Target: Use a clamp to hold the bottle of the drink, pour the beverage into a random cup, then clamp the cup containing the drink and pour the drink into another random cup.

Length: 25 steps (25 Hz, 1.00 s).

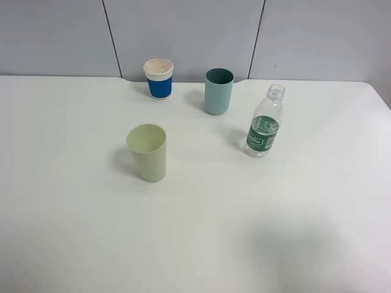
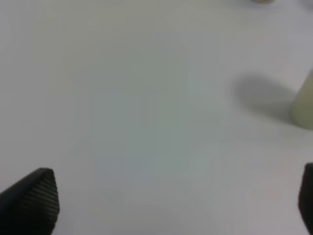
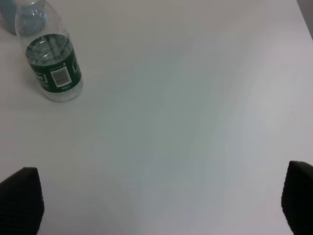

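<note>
The uncapped clear bottle (image 1: 264,125) with a green label stands upright at the right of the table; the right wrist view shows the bottle (image 3: 51,63) well ahead of my right gripper (image 3: 159,198), which is open and empty. Any beverage in it is too clear for me to judge. The pale yellow-green cup (image 1: 148,152) stands upright left of centre. Its side (image 2: 304,103) shows at the edge of the left wrist view, far from my open, empty left gripper (image 2: 171,200). Neither arm appears in the exterior high view.
A teal cup (image 1: 219,91) and a white cup with a blue band (image 1: 159,78) stand upright near the back edge of the white table (image 1: 305,213). A grey panelled wall rises behind them.
</note>
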Tool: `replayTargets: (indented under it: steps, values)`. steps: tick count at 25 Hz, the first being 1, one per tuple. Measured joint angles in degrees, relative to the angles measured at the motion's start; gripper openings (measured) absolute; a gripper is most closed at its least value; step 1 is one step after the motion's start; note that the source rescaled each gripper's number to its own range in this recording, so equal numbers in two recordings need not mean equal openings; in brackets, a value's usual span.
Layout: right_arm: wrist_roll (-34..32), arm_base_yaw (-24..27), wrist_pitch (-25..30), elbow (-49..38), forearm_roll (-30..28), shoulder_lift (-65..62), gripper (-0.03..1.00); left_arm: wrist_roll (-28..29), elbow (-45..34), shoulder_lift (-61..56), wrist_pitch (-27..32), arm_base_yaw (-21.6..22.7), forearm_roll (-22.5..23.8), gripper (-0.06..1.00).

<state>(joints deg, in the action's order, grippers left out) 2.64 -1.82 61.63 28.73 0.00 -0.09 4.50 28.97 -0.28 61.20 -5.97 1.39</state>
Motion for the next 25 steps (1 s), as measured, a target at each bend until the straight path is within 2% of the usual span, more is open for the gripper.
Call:
replayTargets:
  steps: [10, 18, 25]
  values:
    - [0.00, 0.00, 0.00, 0.00, 0.00, 0.00, 0.93, -0.83, -0.10, 0.00, -0.53, 0.50, -0.71, 0.99]
    - [0.00, 0.00, 0.00, 0.00, 0.00, 0.00, 0.93, -0.83, -0.10, 0.00, -0.57, 10.66, -0.73, 0.99]
    - [0.00, 0.00, 0.00, 0.00, 0.00, 0.00, 0.93, -1.03, -0.10, 0.00, -0.57, 11.37, -0.78, 0.99]
